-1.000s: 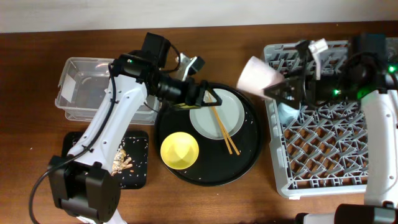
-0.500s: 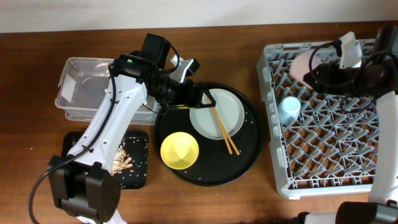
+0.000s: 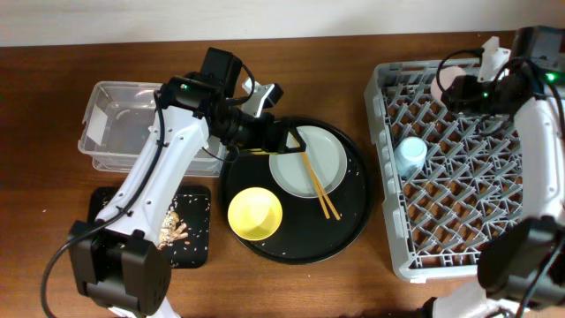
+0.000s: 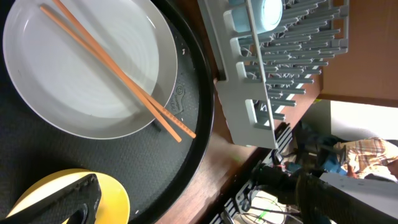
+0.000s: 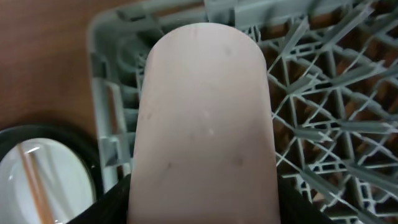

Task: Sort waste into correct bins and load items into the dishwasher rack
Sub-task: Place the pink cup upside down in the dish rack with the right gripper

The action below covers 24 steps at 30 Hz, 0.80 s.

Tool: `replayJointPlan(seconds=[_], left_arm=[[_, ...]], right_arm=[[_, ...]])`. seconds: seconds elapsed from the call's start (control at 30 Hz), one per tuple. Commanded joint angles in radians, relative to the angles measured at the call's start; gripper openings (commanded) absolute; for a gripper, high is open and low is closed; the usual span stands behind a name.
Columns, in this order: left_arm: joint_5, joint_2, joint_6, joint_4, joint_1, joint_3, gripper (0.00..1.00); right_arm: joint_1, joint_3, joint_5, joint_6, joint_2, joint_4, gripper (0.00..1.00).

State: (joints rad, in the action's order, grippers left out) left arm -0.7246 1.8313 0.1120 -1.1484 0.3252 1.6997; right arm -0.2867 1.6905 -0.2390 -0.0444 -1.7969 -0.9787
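Observation:
My right gripper [image 3: 466, 94] is shut on the pink cup [image 3: 447, 87], holding it over the far edge of the grey dishwasher rack [image 3: 468, 221]. The right wrist view is filled by the pink cup [image 5: 205, 124], dark fingers [image 5: 102, 205] on both sides of it. A light-blue cup [image 3: 410, 156] stands among the rack's pegs. My left gripper [image 3: 287, 139] hangs open over the far edge of the pale plate [image 3: 305, 168], holding nothing. Brown chopsticks [image 3: 318, 187] lie across the plate. The yellow bowl [image 3: 255, 214] sits beside it. In the left wrist view are the plate [image 4: 74, 81], chopsticks [image 4: 118, 84] and bowl [image 4: 118, 202].
Plate and bowl rest on a big round black tray [image 3: 353, 221] mid-table. A clear plastic tub [image 3: 110, 124] stands at the far left. In front of it a flat black tray [image 3: 196, 243] holds beige food scraps [image 3: 175, 225]. The left arm reaches across both.
The right arm carried the pink cup from the rack's left edge rightward and back, to above its far edge. The left arm has stayed put with its jaws wide.

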Motion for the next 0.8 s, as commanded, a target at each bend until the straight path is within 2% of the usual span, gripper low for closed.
replayJointPlan(seconds=[0.0, 0.57, 0.67, 0.77], left_arm=[[0.001, -0.006, -0.013, -0.001, 0.002, 0.003, 0.99], [0.002, -0.007, -0.013, -0.001, 0.002, 0.003, 0.99], [0.072, -0.007, -0.013, -0.001, 0.002, 0.003, 0.99], [0.162, -0.006, -0.013, -0.001, 0.002, 0.003, 0.99]], right_arm=[[-0.001, 0.01, 0.015, 0.009, -0.054, 0.011, 0.5], [0.054, 0.005, 0.023, -0.006, -0.171, 0.034, 0.51], [0.052, 0.006, 0.075, -0.006, -0.175, 0.037, 0.52], [0.049, 0.006, 0.072, -0.006, -0.175, 0.037, 0.74]])
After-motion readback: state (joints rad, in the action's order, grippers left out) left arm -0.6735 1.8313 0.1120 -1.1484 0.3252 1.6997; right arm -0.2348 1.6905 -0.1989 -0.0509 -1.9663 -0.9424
